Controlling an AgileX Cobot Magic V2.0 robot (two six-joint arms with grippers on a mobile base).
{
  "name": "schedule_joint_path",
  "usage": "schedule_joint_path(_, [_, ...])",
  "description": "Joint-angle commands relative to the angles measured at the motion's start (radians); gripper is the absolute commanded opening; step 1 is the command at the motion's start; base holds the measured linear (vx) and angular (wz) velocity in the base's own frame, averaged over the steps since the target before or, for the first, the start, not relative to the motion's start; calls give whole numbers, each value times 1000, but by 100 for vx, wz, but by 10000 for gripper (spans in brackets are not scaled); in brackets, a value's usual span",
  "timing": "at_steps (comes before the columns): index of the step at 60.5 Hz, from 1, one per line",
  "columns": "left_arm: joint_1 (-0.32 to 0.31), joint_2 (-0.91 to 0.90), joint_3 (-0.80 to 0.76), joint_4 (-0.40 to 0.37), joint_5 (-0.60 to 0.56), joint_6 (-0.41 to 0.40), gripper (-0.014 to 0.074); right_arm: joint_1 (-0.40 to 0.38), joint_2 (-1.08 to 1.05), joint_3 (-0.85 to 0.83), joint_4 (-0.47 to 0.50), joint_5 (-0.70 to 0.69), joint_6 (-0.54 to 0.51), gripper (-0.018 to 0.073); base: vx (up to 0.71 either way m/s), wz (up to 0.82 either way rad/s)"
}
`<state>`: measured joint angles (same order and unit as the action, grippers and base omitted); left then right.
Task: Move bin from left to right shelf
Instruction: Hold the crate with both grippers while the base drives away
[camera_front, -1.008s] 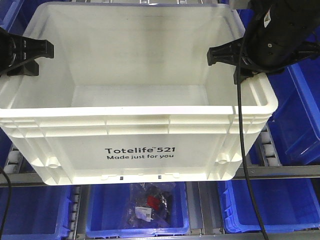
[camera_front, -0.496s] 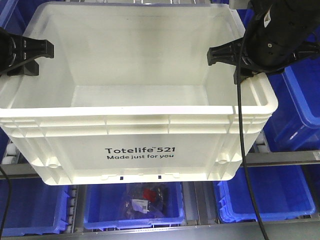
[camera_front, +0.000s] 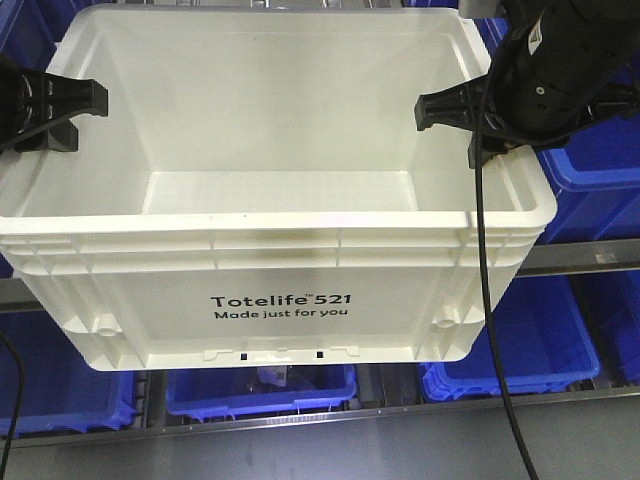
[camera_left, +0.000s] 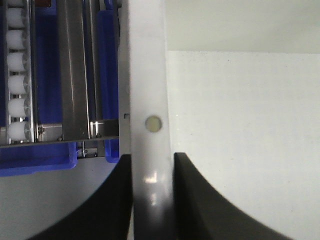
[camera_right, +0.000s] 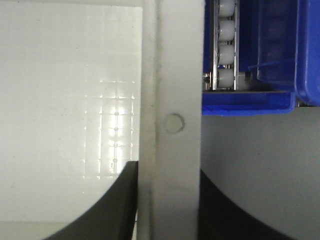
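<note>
Behind the large white rectangular plastic tote (camera_front: 280, 310) with black "Totelife 521" print, the grey metal shelf rail (camera_front: 590, 255) and blue plastic bins (camera_front: 520, 345) have slid up and leftward since a second ago. The tote hangs unchanged between my arms, in front of that rail. My left gripper (camera_left: 152, 200) pinches its left rim and my right gripper (camera_right: 170, 200) its right rim, each with one finger inside and one outside.

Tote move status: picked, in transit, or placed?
Done: bin gripped, left hand and right hand each shut on a side rim. In hand: bin held up in front of the rack, over the blue bins, seemingly off any shelf. Left: setting it on the right shelf and releasing.
</note>
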<state>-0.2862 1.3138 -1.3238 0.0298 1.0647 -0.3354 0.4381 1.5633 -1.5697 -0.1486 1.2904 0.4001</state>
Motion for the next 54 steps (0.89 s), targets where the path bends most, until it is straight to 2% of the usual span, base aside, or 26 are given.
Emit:
schedule_joint_path(1, [-8, -45, -41, -21, -100, 18, 92, -1, -50, -39, -57, -58, 8, -8, -19, 2])
schedule_joint_path(54, [-8, -45, -41, -21, -100, 18, 92, -1, -50, -39, -58, -56, 8, -8, -14, -7])
